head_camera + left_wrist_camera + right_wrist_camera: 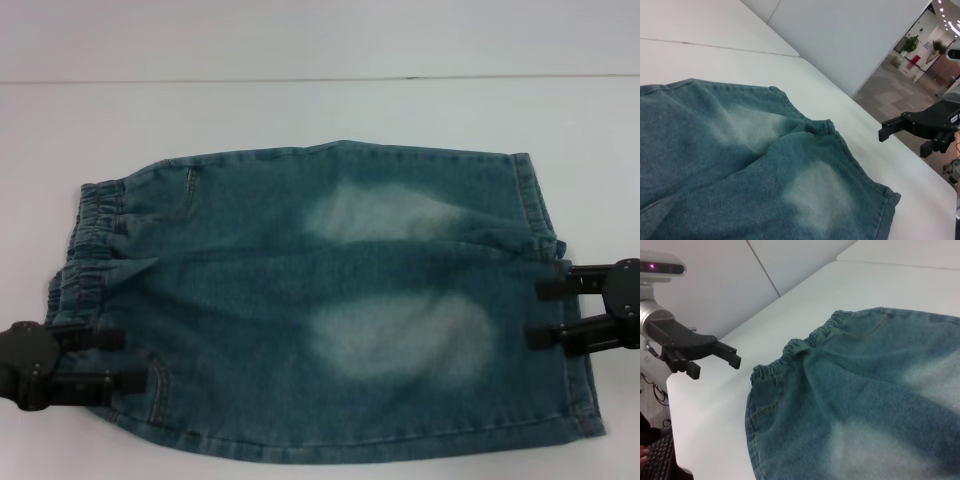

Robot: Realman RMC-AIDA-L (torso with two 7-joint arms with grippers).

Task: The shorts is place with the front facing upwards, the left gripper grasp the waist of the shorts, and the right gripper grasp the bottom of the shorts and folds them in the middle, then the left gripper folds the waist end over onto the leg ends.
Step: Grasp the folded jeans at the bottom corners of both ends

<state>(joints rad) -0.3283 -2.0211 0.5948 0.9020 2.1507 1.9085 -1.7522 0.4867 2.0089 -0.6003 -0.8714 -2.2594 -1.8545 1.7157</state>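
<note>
Left hand open at shorts waist, right hand open at hem

White table with a seam line, pale wall panels behind it, tiled lobby floor beyond the table edge, potted plants, ceiling lights

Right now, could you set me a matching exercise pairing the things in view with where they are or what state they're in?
Column one:
1. left gripper
2. right gripper
3. shorts
4. waistband

Column two:
A. lying flat on the white table
B. open, at the leg-hem end
C. gathered elastic, on the robot's left
D. open, at the waist corner nearest the robot

Pairs: 1-D, 2-B, 3-A, 4-C
</note>
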